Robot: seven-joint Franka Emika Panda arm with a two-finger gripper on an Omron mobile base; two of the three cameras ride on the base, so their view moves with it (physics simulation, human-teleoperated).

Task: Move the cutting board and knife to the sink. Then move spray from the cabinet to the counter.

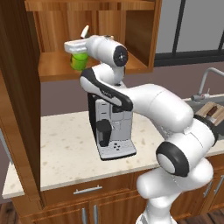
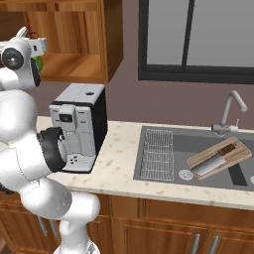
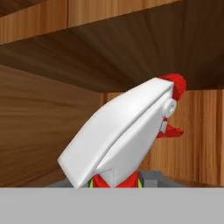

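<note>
Spray step in hand: the pincer (image 1: 78, 49) is in the cabinet (image 1: 131, 26), closed narrow around the green spray (image 1: 79, 61).
The spray is on the cabinet shelf near its front edge. The cutting board (image 2: 219, 157) and knife (image 2: 214, 161) already lie in the sink (image 2: 198, 144). I judge the next move is to draw the bottle out and set it down on the counter (image 1: 65, 148) beside the coffee machine (image 1: 109, 127).

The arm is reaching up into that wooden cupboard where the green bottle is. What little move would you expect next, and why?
Probably a short lift and pull back out of the cabinet. The gripper sits at the top of the spray, whose white nozzle looms right before the hand camera, so it looks gripped. The cutting board and knife already lie in the sink.
</note>
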